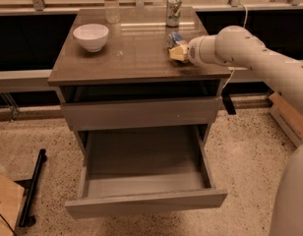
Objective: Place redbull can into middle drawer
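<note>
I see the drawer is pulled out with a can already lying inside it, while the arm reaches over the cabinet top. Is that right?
Not quite. The middle drawer is pulled out, but the camera view shows no can on its floor. The redbull can lies on its side on the cabinet top, right beside the gripper, where the arm reaches over.

Arm (pixel 259 58): smooth off-white tubes w/ rounded joint, pale bulky base (pixel 294 195) at 4 o'clock, yellowish gripper (pixel 179 53) over cabinet top (pixel 132 50), 3 o'clock side.
</note>
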Robot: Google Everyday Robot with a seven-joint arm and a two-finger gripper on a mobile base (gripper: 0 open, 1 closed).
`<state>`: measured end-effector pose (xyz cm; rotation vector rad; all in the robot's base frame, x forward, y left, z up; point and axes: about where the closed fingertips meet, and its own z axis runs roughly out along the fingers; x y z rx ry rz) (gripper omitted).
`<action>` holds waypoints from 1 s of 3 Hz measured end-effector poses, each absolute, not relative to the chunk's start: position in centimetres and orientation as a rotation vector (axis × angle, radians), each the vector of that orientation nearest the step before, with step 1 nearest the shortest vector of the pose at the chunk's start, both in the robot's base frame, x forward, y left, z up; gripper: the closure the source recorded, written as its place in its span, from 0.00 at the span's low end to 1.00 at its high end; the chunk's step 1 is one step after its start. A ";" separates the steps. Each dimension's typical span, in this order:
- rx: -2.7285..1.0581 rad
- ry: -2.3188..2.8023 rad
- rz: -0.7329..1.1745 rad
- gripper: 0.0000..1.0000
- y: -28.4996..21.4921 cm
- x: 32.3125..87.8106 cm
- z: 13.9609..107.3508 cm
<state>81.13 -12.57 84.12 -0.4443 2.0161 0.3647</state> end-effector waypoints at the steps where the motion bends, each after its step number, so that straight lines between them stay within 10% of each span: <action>1: -0.482 1.971 0.317 0.95 -12.0 80.1 86.9; 3: -0.652 1.919 0.304 1.00 -6.8 76.0 93.2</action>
